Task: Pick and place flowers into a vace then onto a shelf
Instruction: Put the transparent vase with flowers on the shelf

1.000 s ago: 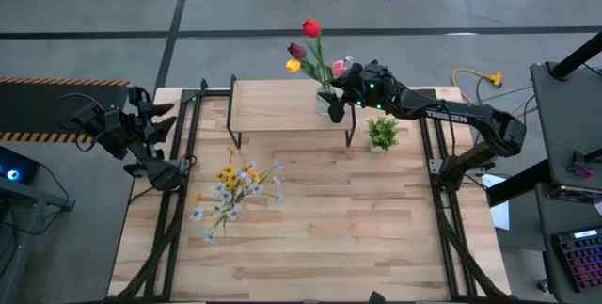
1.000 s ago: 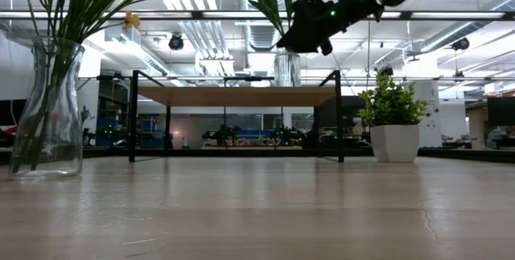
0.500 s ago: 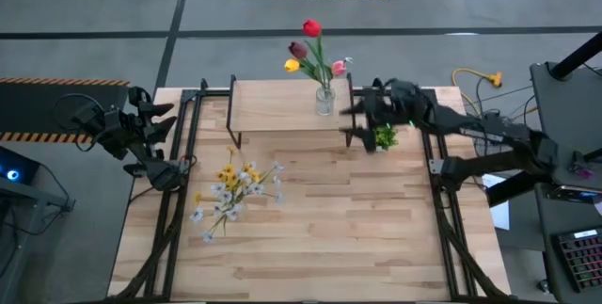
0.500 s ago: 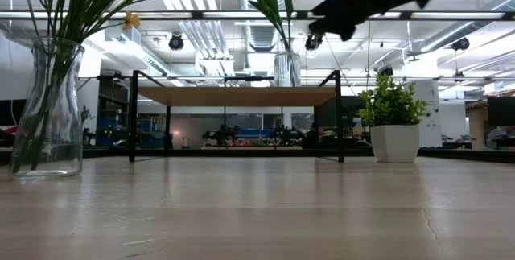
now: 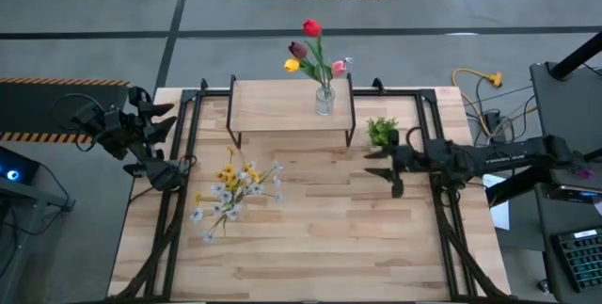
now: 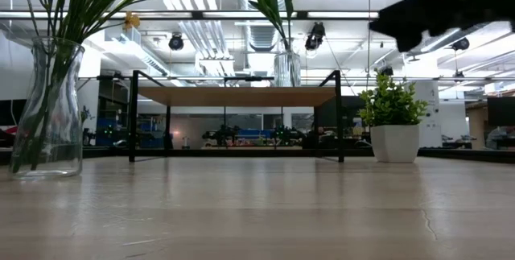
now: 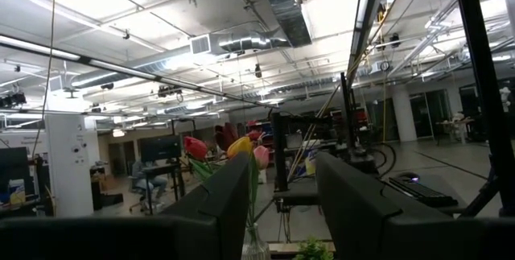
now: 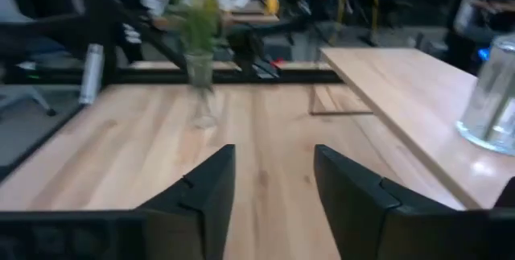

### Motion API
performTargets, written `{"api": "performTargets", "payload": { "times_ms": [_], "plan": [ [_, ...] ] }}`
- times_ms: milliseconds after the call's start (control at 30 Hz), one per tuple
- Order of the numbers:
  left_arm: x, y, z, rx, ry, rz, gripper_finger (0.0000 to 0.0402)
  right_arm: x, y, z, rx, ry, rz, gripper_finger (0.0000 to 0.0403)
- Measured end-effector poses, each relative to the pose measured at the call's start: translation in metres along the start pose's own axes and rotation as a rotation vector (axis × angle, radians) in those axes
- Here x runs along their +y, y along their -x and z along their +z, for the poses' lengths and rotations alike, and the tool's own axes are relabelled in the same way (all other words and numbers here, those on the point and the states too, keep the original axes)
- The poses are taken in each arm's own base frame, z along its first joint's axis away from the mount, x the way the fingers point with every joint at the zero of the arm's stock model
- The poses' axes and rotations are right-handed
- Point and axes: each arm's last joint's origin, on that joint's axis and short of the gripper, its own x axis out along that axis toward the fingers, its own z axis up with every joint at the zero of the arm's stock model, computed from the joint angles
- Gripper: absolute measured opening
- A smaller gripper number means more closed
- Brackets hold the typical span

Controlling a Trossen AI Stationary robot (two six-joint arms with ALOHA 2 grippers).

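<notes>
A clear vase (image 5: 324, 100) with red, yellow and pink tulip-like flowers (image 5: 310, 45) stands upright on the shelf (image 5: 282, 106) near its right end. A second glass vase (image 6: 48, 107) of small white and yellow flowers (image 5: 230, 191) stands on the tabletop's left half. My right gripper (image 5: 384, 169) hovers open above the table near the shelf's right legs, pointing toward the left, with nothing between its fingers (image 8: 205, 187). My left gripper (image 5: 160, 139) waits open at the table's left edge, and the tulips (image 7: 229, 147) show beyond its fingers.
A small potted green plant (image 5: 381, 132) in a white pot (image 6: 394, 142) stands just beyond my right gripper, beside the shelf's right legs. Black frame rails (image 5: 437, 163) run along both table sides. Bare tabletop (image 5: 329, 238) spreads across the middle and near half.
My right gripper has drawn away from the tulip vase on the shelf, swinging toward the table's near and right side and sinking. It now points toward the left. The vase has stayed upright on the shelf.
</notes>
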Motion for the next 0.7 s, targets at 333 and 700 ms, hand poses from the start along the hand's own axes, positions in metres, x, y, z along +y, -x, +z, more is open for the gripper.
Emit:
{"api": "performTargets", "payload": {
  "times_ms": [333,700],
  "plan": [
    [-0.001,0.000,-0.001,0.002,-0.003,-0.001,0.0128,0.004,0.035,-0.032,-0.193,0.061,0.116,0.0057],
    [-0.003,0.000,-0.004,0.016,-0.020,-0.012,0.0128,0.002,0.048,-0.045,-0.295,0.105,0.109,0.0011]
  ]
}}
